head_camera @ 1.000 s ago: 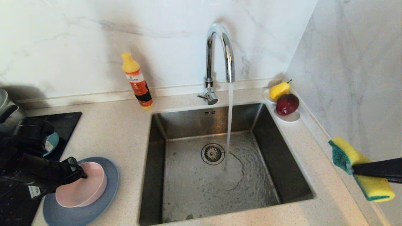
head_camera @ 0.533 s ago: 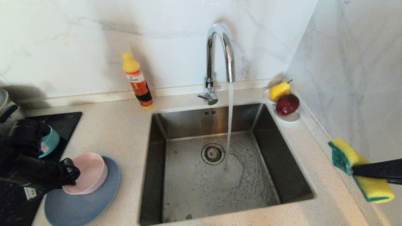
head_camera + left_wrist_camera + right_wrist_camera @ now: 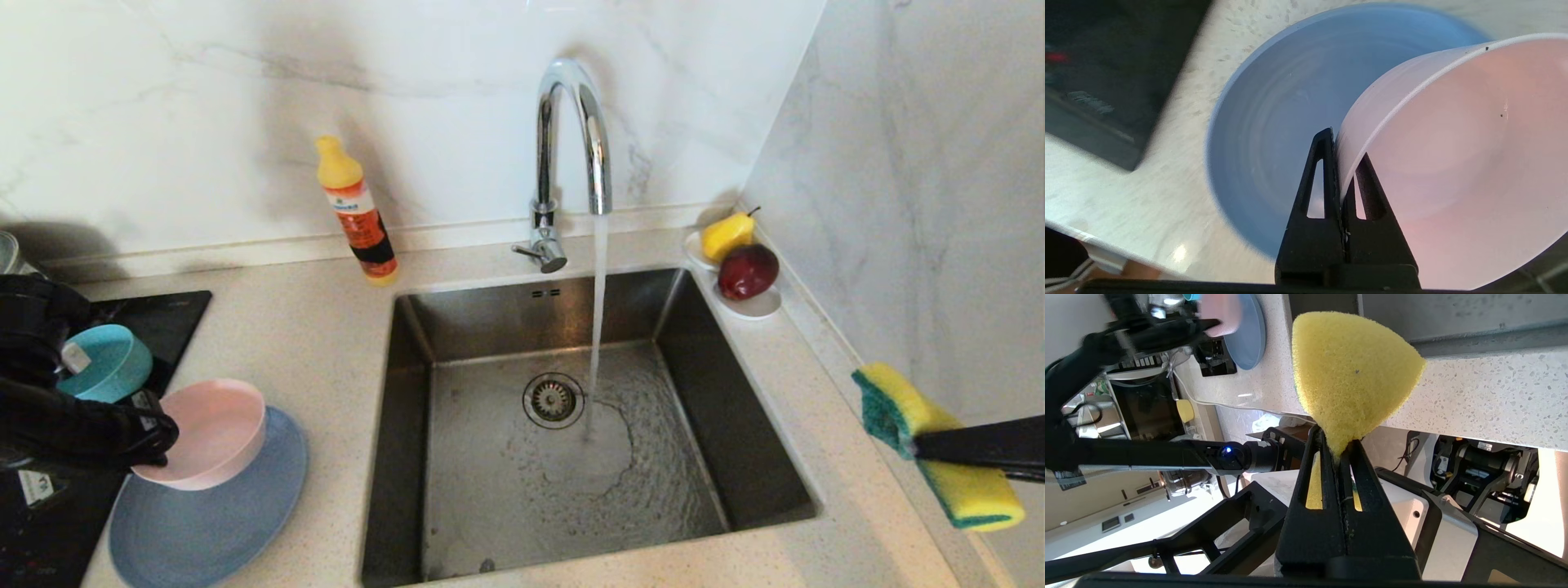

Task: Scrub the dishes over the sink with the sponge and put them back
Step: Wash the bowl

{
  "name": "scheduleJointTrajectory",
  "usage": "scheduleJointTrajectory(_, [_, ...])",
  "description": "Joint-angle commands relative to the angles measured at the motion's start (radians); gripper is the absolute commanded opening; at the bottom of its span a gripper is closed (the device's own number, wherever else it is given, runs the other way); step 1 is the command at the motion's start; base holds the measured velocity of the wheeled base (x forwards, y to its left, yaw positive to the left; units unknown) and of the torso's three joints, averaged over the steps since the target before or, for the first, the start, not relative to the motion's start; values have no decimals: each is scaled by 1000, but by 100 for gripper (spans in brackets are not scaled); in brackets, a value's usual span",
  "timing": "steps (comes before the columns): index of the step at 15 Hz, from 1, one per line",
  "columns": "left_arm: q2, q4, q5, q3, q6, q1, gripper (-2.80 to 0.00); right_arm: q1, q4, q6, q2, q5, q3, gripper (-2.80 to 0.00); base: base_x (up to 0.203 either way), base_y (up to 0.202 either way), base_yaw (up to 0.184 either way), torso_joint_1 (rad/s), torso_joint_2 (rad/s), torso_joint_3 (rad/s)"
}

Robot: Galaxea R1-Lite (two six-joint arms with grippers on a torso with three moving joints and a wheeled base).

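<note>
My left gripper (image 3: 160, 431) (image 3: 1340, 153) is shut on the near rim of the pale pink bowl (image 3: 208, 431) (image 3: 1457, 163), which hangs tilted just above the slate-blue plate (image 3: 214, 523) (image 3: 1274, 118) on the counter left of the sink (image 3: 563, 457). The small teal bowl (image 3: 106, 363) sits behind, partly hidden by my left arm. At the right edge, over the counter beside the sink, my right gripper (image 3: 916, 445) (image 3: 1336, 447) is shut on the middle of the yellow and green sponge (image 3: 931, 441) (image 3: 1351, 371).
Water runs from the chrome tap (image 3: 571, 155) into the basin near the drain (image 3: 553, 400). An orange soap bottle (image 3: 357, 212) stands at the back wall. A white saucer (image 3: 755, 306) with a pear (image 3: 725, 235) and a red fruit (image 3: 747, 271) sits back right. A black hob (image 3: 167, 322) lies far left.
My left gripper closed on the pink bowl's rim and lifted it off the blue plate, tilting it and drawing it left; the teal bowl came further into view. The right arm stayed still.
</note>
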Motion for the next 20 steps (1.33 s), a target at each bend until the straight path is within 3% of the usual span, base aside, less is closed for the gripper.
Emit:
scheduleJointTrajectory(1, [-114, 48, -1, -44, 23, 0, -280, 0, 3, 3, 8, 9, 1, -280, 0, 0, 0, 0, 0, 0])
scheduleJointTrajectory(5, [-225, 135, -18, -75, 43, -8, -280, 0, 3, 6, 9, 19, -2, -280, 0, 0, 0, 0, 0, 0])
scheduleJointTrajectory(7, [-293, 165, -87, -77, 43, -42, -280, 0, 3, 6, 8, 19, -2, -280, 0, 0, 0, 0, 0, 0])
scheduleJointTrajectory(9, [-333, 186, -119, -75, 54, -130, -280, 0, 3, 8, 5, 19, -4, -280, 0, 0, 0, 0, 0, 0])
scheduleJointTrajectory(12, [-366, 205, -117, -77, 64, -309, -280, 0, 3, 8, -3, 19, 1, -280, 0, 0, 0, 0, 0, 0])
scheduleJointTrajectory(14, [-360, 206, -71, -75, 65, -452, -280, 0, 3, 9, -3, 19, 1, -280, 0, 0, 0, 0, 0, 0])
scheduleJointTrajectory(16, [-314, 198, 18, -74, 51, -603, -280, -1, 3, 9, -6, 19, -4, -280, 0, 0, 0, 0, 0, 0])
scheduleJointTrajectory(18, [-209, 173, 105, -90, -6, -734, -280, -1, 2, 12, -5, 17, -10, -280, 0, 0, 0, 0, 0, 0])
scheduleJointTrajectory(20, [-107, 142, 149, -139, -65, -829, -280, -1, 3, 14, -6, 17, -10, -280, 0, 0, 0, 0, 0, 0])
